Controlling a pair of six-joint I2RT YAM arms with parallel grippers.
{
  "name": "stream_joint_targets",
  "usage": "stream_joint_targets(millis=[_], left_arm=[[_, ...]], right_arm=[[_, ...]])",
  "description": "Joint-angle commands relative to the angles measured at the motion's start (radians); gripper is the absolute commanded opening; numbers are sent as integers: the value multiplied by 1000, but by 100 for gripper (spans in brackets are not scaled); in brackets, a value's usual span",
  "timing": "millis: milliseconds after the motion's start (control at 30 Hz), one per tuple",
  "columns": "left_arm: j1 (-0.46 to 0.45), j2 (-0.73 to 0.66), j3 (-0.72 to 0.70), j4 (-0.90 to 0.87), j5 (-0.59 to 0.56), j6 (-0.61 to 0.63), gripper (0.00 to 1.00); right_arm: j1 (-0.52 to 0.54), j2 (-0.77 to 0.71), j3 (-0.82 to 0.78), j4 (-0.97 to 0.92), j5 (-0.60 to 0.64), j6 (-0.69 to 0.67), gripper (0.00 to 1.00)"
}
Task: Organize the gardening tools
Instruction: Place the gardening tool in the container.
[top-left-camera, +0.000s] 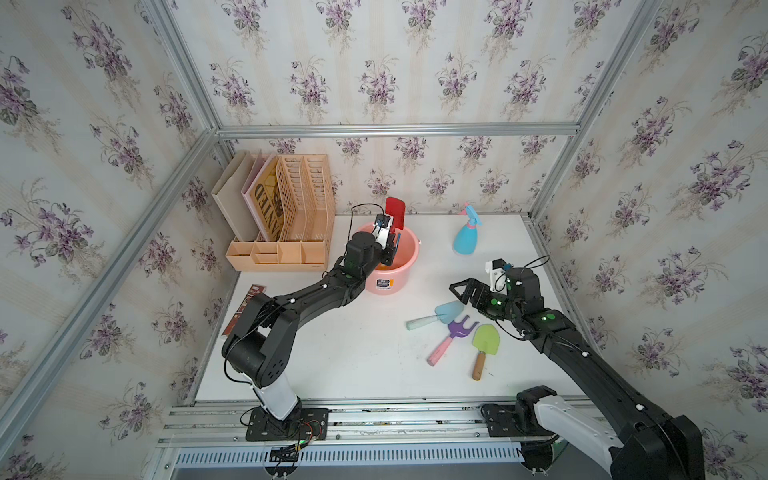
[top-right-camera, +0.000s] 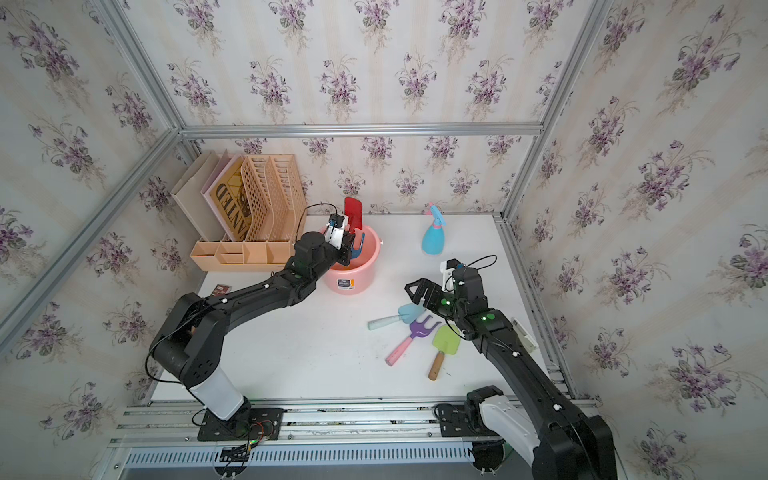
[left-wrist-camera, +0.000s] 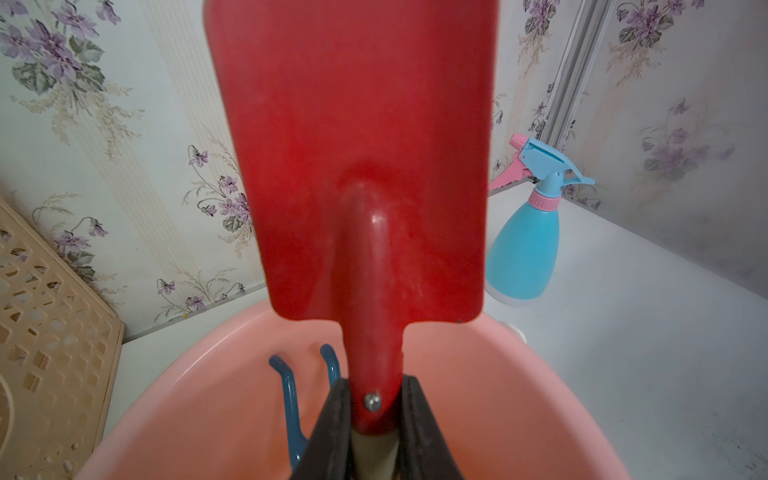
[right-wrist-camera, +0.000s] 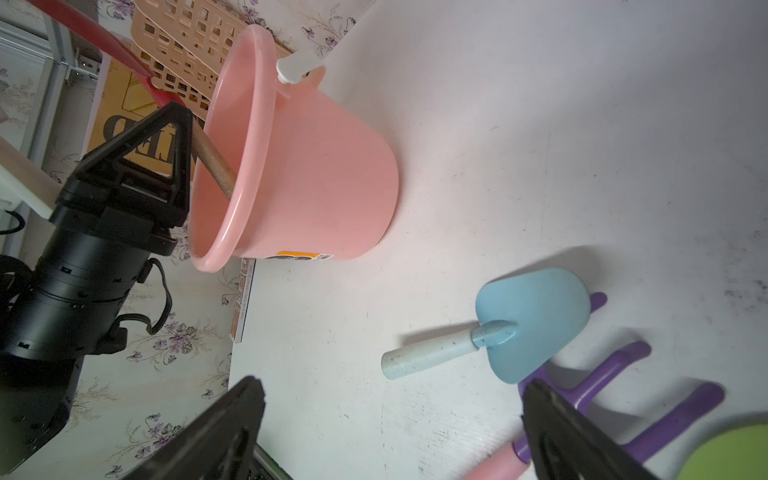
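Left gripper (left-wrist-camera: 376, 399) pinches the red trowel (left-wrist-camera: 365, 166), handle inside the bucket (left-wrist-camera: 519, 374) — ease it down beside the fork (left-wrist-camera: 291, 399), then let go. Right gripper (top-left-camera: 457, 291) is spread.

The mouth of the pink bucket (top-left-camera: 405, 266) was crowded by the left gripper (left-wrist-camera: 374, 382), the red trowel (top-left-camera: 395, 212) and the blue fork (left-wrist-camera: 291, 399), with the organizer (top-left-camera: 291, 208) close alongside. Bare table (top-left-camera: 353, 353) lay free between the bucket, the spray bottle (top-left-camera: 465, 239) and the light-blue trowel (top-left-camera: 449, 309) beside the right gripper (top-left-camera: 457, 293).
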Motion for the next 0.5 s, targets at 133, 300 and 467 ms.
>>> stream_joint_targets(millis=[133, 300, 467], left_arm=[[2, 45, 31, 49, 1, 16, 0], [1, 66, 53, 28, 9, 19, 0], [2, 80, 68, -1, -1, 16, 0]], right_arm=[[-2, -4, 4, -2, 9, -1, 100], [-3, -7, 11, -7, 8, -3, 100], [-3, -12, 9, -10, 12, -3, 100]])
